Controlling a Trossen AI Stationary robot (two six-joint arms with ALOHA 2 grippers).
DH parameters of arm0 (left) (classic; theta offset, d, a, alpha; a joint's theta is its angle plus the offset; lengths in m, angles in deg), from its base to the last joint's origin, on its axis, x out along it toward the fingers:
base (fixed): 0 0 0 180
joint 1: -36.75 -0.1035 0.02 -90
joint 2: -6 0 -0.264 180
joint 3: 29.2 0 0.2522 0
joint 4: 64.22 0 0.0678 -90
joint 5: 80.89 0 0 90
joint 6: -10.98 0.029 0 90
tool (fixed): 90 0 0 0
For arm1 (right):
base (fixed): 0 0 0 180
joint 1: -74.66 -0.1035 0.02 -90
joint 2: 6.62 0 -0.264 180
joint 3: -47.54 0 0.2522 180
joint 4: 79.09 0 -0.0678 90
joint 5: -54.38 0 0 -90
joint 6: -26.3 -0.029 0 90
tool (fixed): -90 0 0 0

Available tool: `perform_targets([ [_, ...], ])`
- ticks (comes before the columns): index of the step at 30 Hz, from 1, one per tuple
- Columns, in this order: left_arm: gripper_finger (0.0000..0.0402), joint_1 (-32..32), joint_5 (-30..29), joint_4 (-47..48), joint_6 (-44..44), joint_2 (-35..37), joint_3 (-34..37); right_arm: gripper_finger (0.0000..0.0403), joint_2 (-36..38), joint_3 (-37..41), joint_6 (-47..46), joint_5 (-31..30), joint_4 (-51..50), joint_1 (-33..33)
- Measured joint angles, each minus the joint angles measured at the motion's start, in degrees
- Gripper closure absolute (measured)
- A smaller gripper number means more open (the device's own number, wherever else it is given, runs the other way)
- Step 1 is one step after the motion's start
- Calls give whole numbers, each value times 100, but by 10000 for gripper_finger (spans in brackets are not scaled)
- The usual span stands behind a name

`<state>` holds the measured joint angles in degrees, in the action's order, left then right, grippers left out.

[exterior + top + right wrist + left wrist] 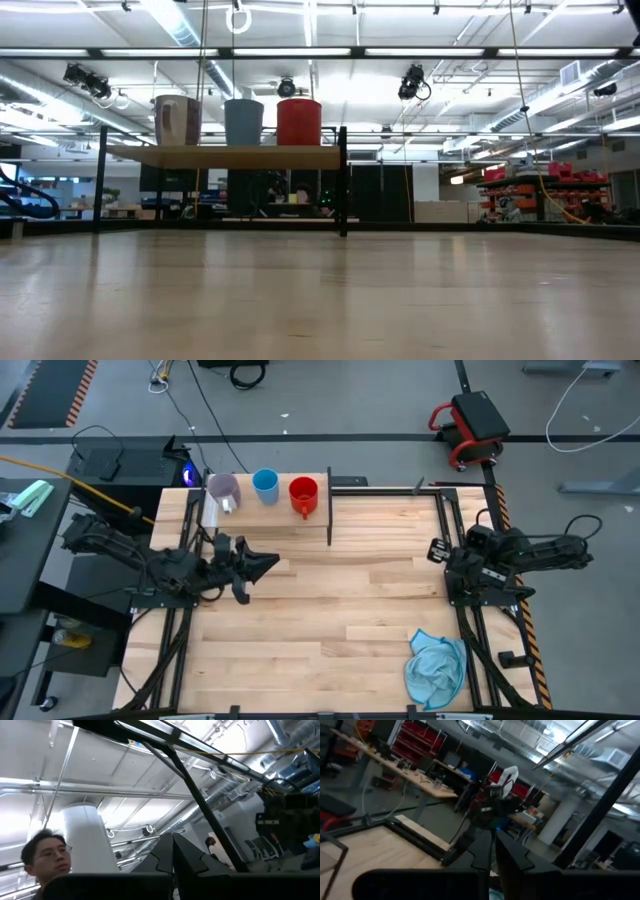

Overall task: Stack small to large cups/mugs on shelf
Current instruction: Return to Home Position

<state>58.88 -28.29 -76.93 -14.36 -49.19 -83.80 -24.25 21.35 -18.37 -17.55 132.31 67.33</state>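
Shelf point(270, 525) sat at the far edge of the table point(340, 620), its long axis running left to right. I saw three upright in a row along it: purple cup point(222, 488) at the left end, blue cup point(265, 484) in the middle, red mug point(302, 492) at the right end, its handle toward the near edge, I think. Left gripper point(268, 563) hung just before the shelf, fingers together, pointing right. Right gripper point(437, 550) waited at the right edge, fingers together too
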Motion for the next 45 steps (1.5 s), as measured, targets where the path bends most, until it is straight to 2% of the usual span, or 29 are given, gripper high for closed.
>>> perform_targets([
  [6, 377, -108, 43, -88, 271, -71, 3, 393, 0, 5, 114, -1, 5, 0],
  [11, 383, -344, 406, -5, 725, 784, 0, 393, 0, 236, -42, -93, 154, -30],
  [15, 380, -345, 481, 368, 1038, 1545, 2, 393, -4, 624, -40, -168, 907, -150],
  [18, 375, -387, 446, 522, 1130, 1718, -2, 393, 4, 784, 37, -171, 1747, -133],
  [20, 371, -441, 465, 717, 1144, 1805, 4, 393, 5, 860, 51, -145, 1948, -133],
  [28, 376, -466, 788, 972, 1407, 2752, 2, 393, 11, 918, 113, -108, 1928, -133],
  [36, 382, -466, 811, 1616, 1421, 3408, 2, 393, 11, 918, 167, -104, 1928, -113],
  [45, 369, -466, 811, 2202, 1461, 4338, 2, 393, 12, 901, -71, 48, 2081, 307],
])
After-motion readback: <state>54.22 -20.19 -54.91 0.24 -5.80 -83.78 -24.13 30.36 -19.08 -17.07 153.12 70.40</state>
